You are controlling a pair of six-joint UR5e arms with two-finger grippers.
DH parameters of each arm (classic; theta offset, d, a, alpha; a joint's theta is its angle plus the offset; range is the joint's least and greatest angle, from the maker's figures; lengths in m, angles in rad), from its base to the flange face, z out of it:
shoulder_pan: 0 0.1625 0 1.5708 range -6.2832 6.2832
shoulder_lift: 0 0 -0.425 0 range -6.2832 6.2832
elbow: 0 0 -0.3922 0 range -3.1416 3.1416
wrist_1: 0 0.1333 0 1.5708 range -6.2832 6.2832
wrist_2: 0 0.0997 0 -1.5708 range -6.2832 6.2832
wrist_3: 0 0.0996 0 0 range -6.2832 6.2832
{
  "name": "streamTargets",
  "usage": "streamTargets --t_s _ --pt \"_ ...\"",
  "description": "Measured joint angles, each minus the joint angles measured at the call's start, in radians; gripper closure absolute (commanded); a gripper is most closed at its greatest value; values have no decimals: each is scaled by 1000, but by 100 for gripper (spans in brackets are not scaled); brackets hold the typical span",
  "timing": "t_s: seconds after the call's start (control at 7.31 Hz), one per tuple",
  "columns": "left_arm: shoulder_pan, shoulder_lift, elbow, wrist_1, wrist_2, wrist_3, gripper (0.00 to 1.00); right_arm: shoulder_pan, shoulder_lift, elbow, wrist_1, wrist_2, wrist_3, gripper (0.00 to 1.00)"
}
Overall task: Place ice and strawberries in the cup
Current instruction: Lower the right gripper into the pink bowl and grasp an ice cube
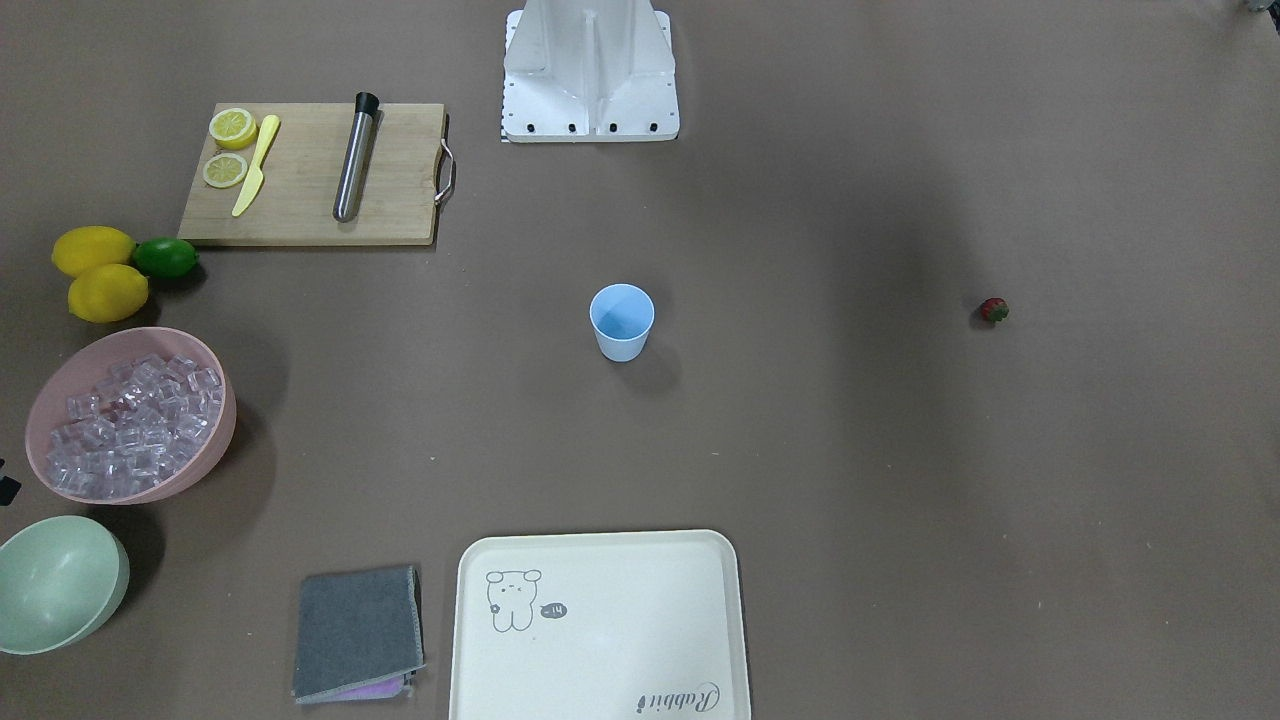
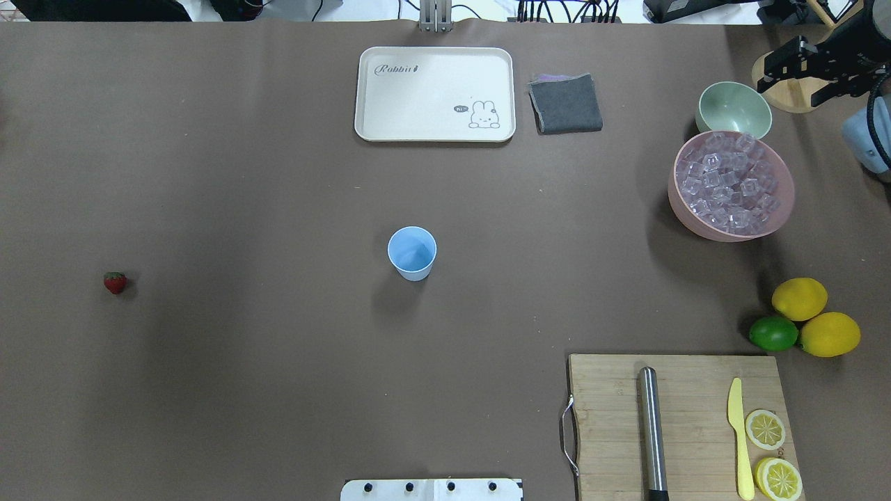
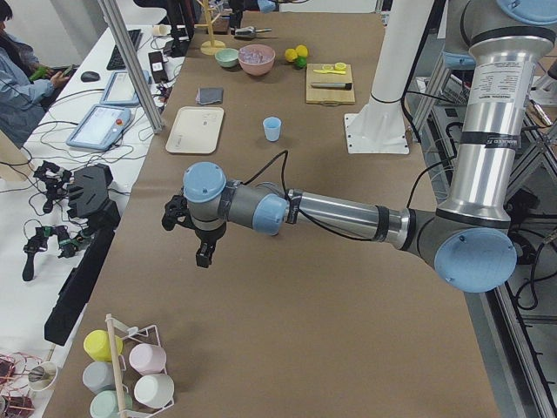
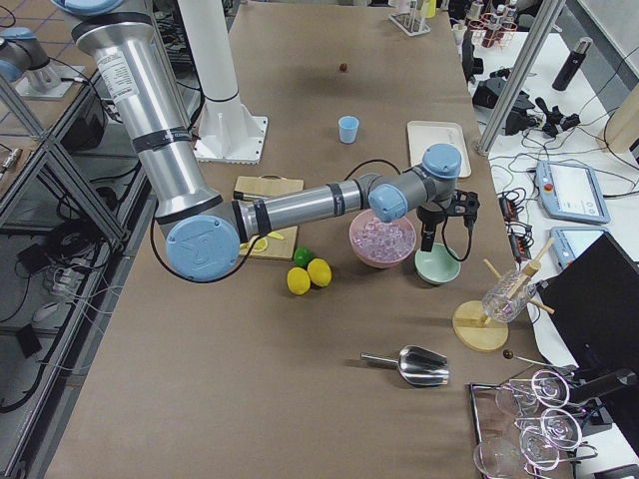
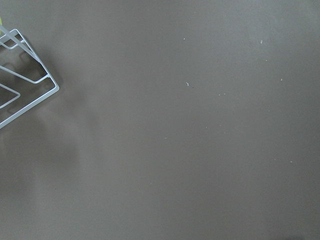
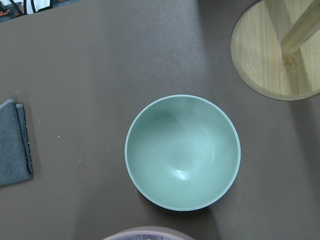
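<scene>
The light blue cup (image 2: 412,252) stands upright and empty at the table's middle. The ice (image 2: 731,184) fills the big pink bowl (image 2: 679,198) at the right side. The one small strawberry (image 2: 115,282) lies alone far to the left. My right gripper (image 2: 793,83) hangs over the pale green bowl (image 6: 182,152), beyond the pink bowl; its fingers look spread and hold nothing. My left gripper (image 3: 196,244) hovers over bare table at the left end, far from the strawberry; I cannot tell if it is open or shut.
A cutting board (image 2: 686,390) holds lemon halves, a yellow knife and a metal cylinder. Two lemons and a lime (image 2: 774,333) lie beside it. A cream tray (image 2: 435,62) and a grey cloth (image 2: 565,104) sit at the far edge. A wire cup rack (image 5: 20,75) is near my left gripper.
</scene>
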Motion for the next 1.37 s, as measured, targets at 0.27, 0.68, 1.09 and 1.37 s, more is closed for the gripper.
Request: streamTargets --t_s 0.27,0.68,1.09,1.37 --pt "2 3 -7 0 -2 -1 2 -32 -10 -1 26 -3 36 0" --pt "2 2 -14 0 -4 -1 2 -89 -26 12 35 -49 126 0" --pt "2 -4 -15 0 -4 -1 2 -126 -48 9 70 -83 163 0" --pt "3 -10 -11 0 -3 -1 2 -140 -53 7 74 -98 175 1"
